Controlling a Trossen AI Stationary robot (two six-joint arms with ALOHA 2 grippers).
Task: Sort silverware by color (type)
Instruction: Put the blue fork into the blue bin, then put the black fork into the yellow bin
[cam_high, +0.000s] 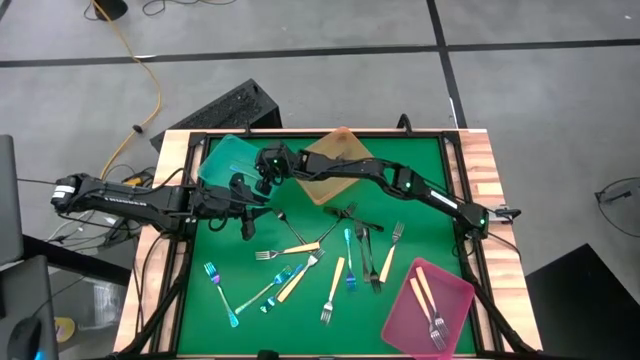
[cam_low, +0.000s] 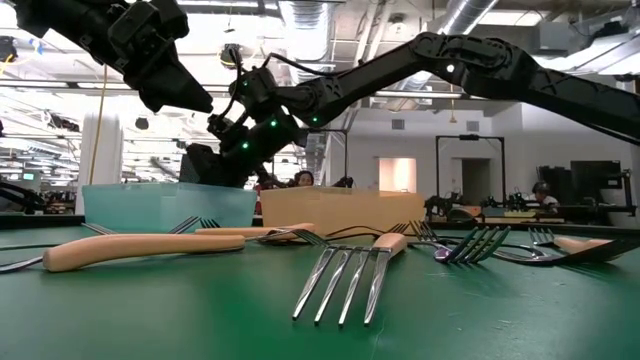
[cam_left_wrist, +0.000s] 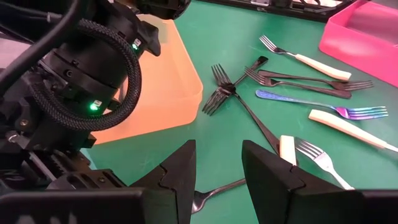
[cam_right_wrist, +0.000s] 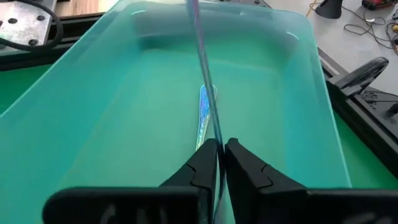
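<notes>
**Blue utensil poised over the teal tray, release half-made**

While the right hand (cam_right_wrist: 217, 149) hangs over the teal tray (cam_high: 222, 160) with an iridescent blue utensil (cam_right_wrist: 205, 99) pinched between nearly closed fingers, the risk lies in how the piece drops. It is still up in the fingers, clear of the tray floor, so a slow release could let it lean and slide along the wall rather than lie flat. If the fingers part unevenly, the thin handle may cling to one pad and be dragged out as the arm lifts.

The left hand (cam_left_wrist: 217, 171) hovers just beside, fingers moderately apart and holding nothing, above a dark grey fork (cam_left_wrist: 230, 93) near the amber tray (cam_left_wrist: 168, 81). The two arms cross closely here; in the high view they nearly overlap by the teal tray, and a careless lift by either could knock the other.

Most of the silverware remains loose on the green desk (cam_high: 420, 160): cream-handled forks (cam_high: 300, 247), dark pieces and blue ones in a heap at the middle. The pink tray (cam_high: 455, 300) already holds a few cream-handled pieces.

Hidden: the utensil's head is cut off in the right wrist view, so I cannot say whether it is a fork or spoon. In the low view the tray's contents are screened by its wall.
</notes>
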